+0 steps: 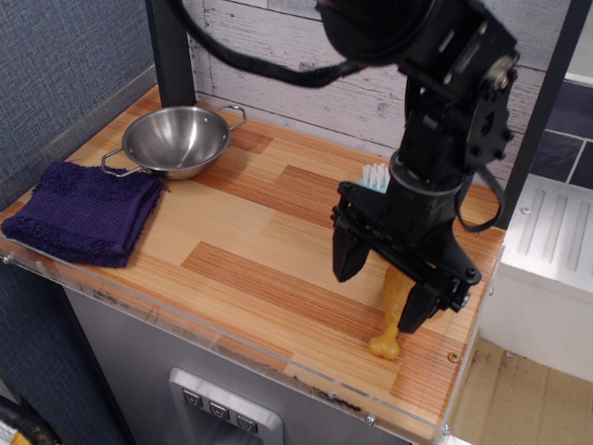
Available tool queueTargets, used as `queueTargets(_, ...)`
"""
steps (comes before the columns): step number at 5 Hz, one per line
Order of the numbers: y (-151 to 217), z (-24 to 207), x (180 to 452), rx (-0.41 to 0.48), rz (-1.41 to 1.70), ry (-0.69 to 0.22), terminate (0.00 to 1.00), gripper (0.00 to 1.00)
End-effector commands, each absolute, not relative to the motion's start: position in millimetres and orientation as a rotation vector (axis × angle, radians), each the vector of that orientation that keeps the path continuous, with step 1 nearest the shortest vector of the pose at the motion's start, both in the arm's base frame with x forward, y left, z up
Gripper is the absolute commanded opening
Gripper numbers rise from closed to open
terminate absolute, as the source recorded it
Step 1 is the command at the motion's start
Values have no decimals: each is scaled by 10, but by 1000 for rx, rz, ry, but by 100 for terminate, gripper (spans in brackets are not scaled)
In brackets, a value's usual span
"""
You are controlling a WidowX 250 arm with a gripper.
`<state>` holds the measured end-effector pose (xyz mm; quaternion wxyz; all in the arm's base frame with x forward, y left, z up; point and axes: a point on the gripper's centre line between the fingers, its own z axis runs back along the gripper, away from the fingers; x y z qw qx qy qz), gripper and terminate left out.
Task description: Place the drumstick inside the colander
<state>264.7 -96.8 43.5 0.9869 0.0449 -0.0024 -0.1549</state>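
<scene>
Shiny steel colander (176, 139), glossy plastic drumstick (393, 315), wood-grain counter (250, 250).

There is just the one view, from a camera set high off the front edge of the tabletop (250, 250), looking down and inward toward the plank wall along the back edge. It stands at middling range: the whole tabletop fits in, from the left edge by the blue wall to the right front corner, with the cabinet face below the front edge showing too. The arm's upper part runs out of the top of the picture.
</scene>
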Motion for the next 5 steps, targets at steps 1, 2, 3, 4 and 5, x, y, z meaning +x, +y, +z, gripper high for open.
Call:
queueTargets(1, -1068, 215, 2613, 107, -364, 3, 0, 100)
queueTargets(2, -1111, 112, 2598, 91, -365, 15, 0, 100)
queueTargets(3, -1131, 71, 2605, 84, -365, 14, 0, 0)
queueTargets(4, -1093, 99, 2622, 67, -358, 15, 0, 0)
queueTargets(5, -1014, 221, 2644, 33, -341, -17, 0, 0)
